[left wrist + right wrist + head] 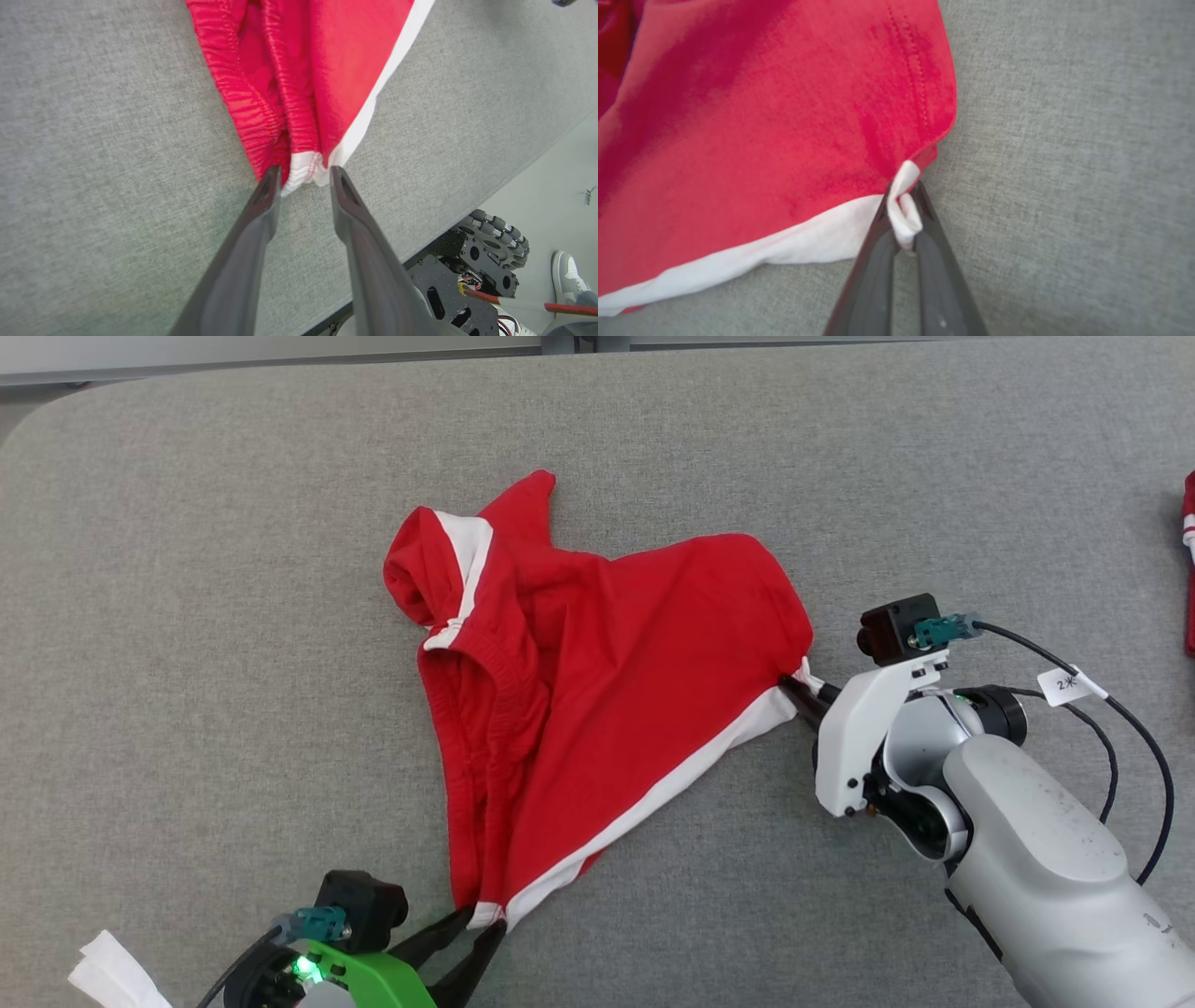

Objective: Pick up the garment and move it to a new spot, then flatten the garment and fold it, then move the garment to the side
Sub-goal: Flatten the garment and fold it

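The garment (607, 663), red shorts with white side stripes, lies crumpled on the grey cloth-covered table (187, 616). Its elastic waistband runs down toward the near edge. My left gripper (484, 924) is at the garment's near corner, its two dark fingers closing around the bunched white waistband end (303, 170). At the garment's right corner, my right gripper (798, 689) is shut on a fold of the white hem (903, 212). The cloth lies between the two grippers. In the left wrist view the left gripper (306, 173) is still open, with thick fabric between its tips; in the right wrist view the right gripper (903, 191) is clamped tight.
Another red-and-white item (1189, 551) lies at the table's far right edge. A white scrap (107, 971) sits at the lower left. The table's near edge (467, 214) is close behind my left gripper, with the robot's wheeled base (495, 242) and a person's shoe (567, 275) below it.
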